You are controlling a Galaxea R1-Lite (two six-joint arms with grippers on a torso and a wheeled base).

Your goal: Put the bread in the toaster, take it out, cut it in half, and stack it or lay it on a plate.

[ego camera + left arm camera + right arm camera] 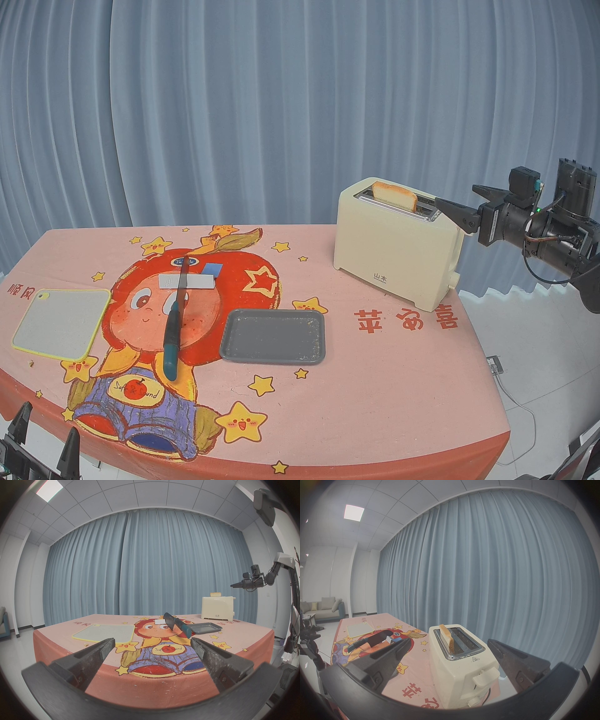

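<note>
Right pincer (455,192) hangs level beside the toaster's top, off its right end, fingers apart and nothing between them. And the bread (395,195) stands on edge in one slot of the toaster (394,250), its golden crust poking above the rim, so I'd say the lift-out is the step in hand.

Now, the dangers. That slice looks soft and crumbly; squeeze hard and it crushes or tears, squeeze lightly and it slips back into the slot. The pincer points sideways, so a finger could knock the shiny metal slot rim. The toaster is a smooth cream box standing on a cloth near the far right edge of the worktop (387,387); if the slice snags on the way up, the whole box may drag or tilt.

Moving outward: a flat grey rectangular plate (273,335) with a raised lip waits mid-worktop, bare. To its left lies the knife (173,331), teal handle toward the near edge, its blade propped on a small white block (203,281). Farther left sits a pale cutting board (61,323) with a yellow-green rim. Left pincer (152,640) sits low by the near left edge, fingers apart too, holding nothing.
</note>
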